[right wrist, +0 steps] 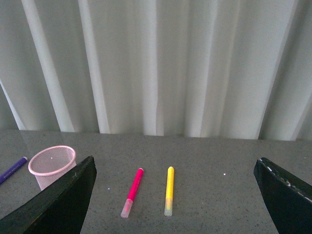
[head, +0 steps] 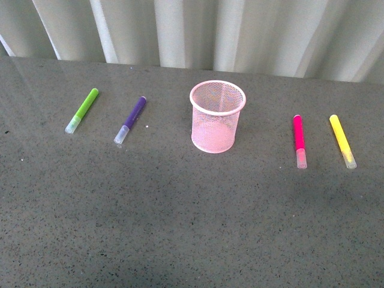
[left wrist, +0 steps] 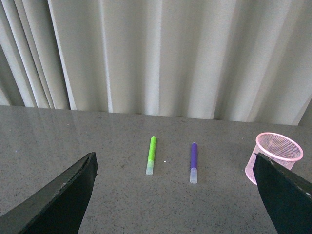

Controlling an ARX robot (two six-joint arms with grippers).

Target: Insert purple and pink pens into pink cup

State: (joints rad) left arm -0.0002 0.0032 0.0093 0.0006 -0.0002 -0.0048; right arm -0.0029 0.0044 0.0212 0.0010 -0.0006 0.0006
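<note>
The pink cup (head: 216, 129) stands upright at the centre of the grey table (head: 180, 228). The purple pen (head: 131, 120) lies flat at the cup's 9 o'clock, well apart from it, with the green pen (head: 82, 110) farther out the same way. The pink pen (head: 299, 141) lies at the cup's 3 o'clock, and the yellow pen (head: 342, 141) is just beyond it. The left gripper (left wrist: 174, 158) and right gripper (right wrist: 175, 160) both hang above the table, spread wide and grasping nothing.

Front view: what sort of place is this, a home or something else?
Probably a staged test bench, not a home: a grey table, a pale curtain behind, and only a pink cup with green pen, purple pen, pink pen and yellow pen spaced either side.
</note>
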